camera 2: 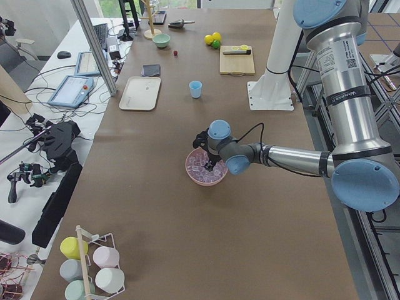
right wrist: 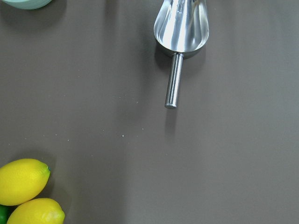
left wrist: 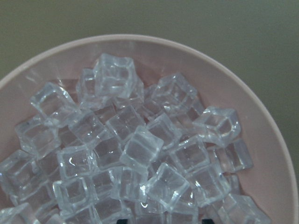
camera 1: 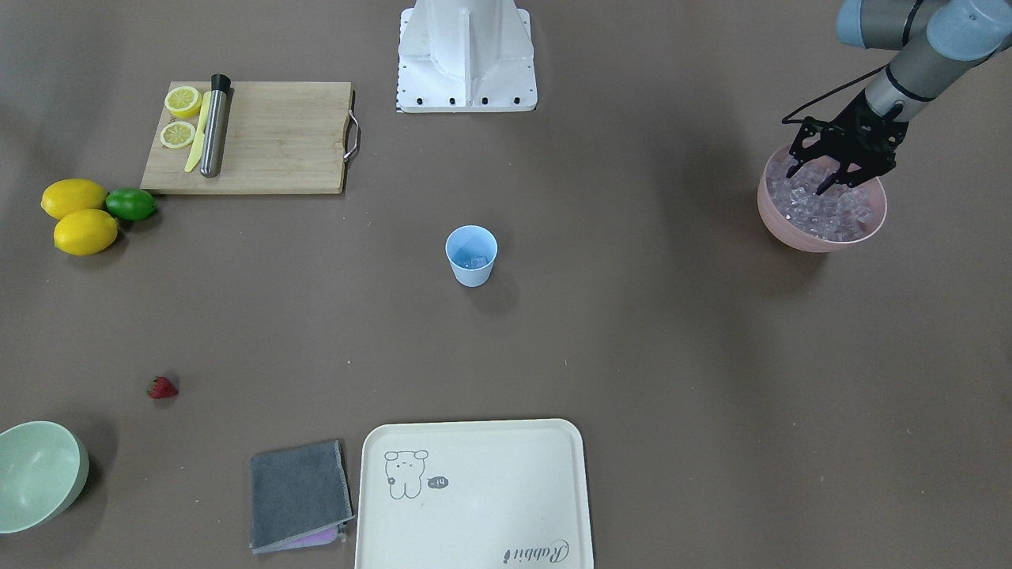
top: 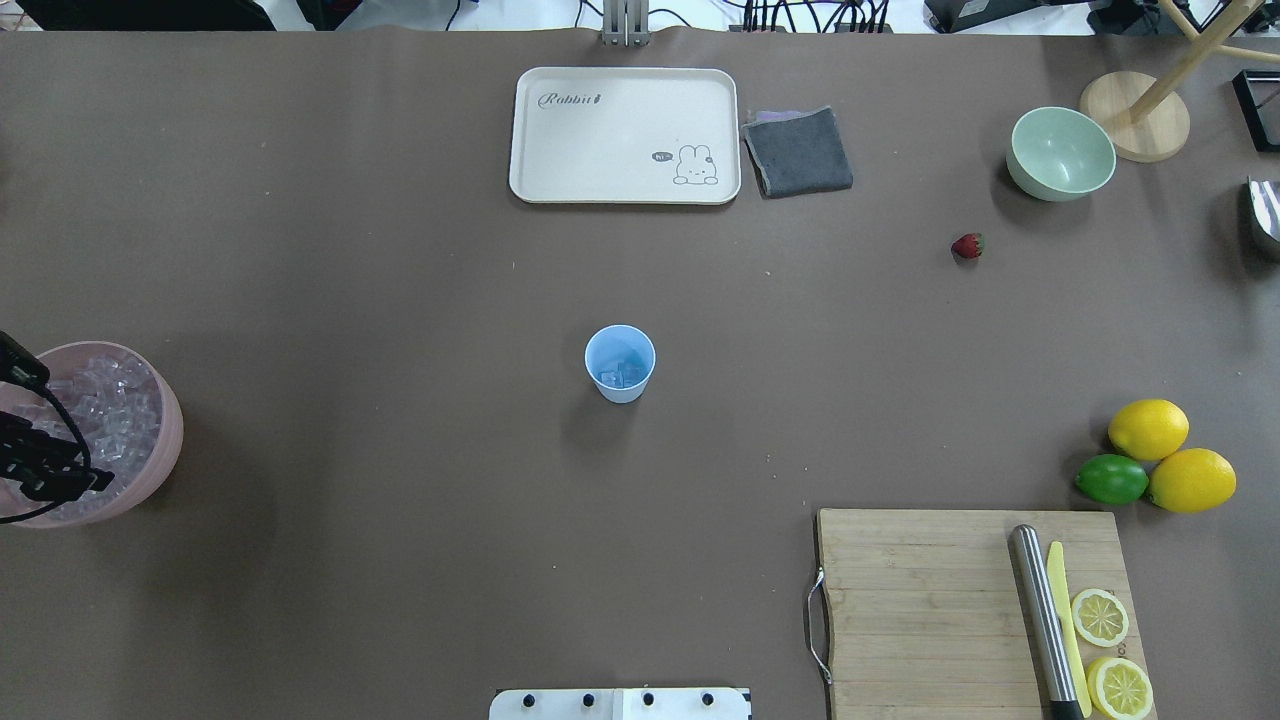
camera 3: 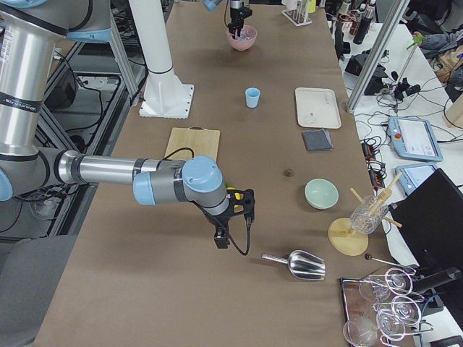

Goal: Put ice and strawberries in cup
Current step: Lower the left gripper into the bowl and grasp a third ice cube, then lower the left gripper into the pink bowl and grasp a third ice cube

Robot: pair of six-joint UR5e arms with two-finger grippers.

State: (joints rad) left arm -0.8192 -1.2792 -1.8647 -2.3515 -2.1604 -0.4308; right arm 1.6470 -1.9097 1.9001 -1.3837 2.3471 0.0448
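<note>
The pale-blue cup stands upright mid-table with a few ice cubes in its bottom; it also shows in the overhead view. A pink bowl heaped with clear ice cubes sits at the table's end on my left. My left gripper hangs open just over the ice and holds nothing. The red strawberry lies alone on the table, also seen in the overhead view. My right gripper hovers over bare table near the far end; I cannot tell whether it is open or shut.
A cutting board carries lemon slices, a yellow knife and a steel muddler. Two lemons and a lime lie beside it. A pale-green bowl, a grey cloth and a cream tray line the far edge. A metal scoop lies below my right wrist.
</note>
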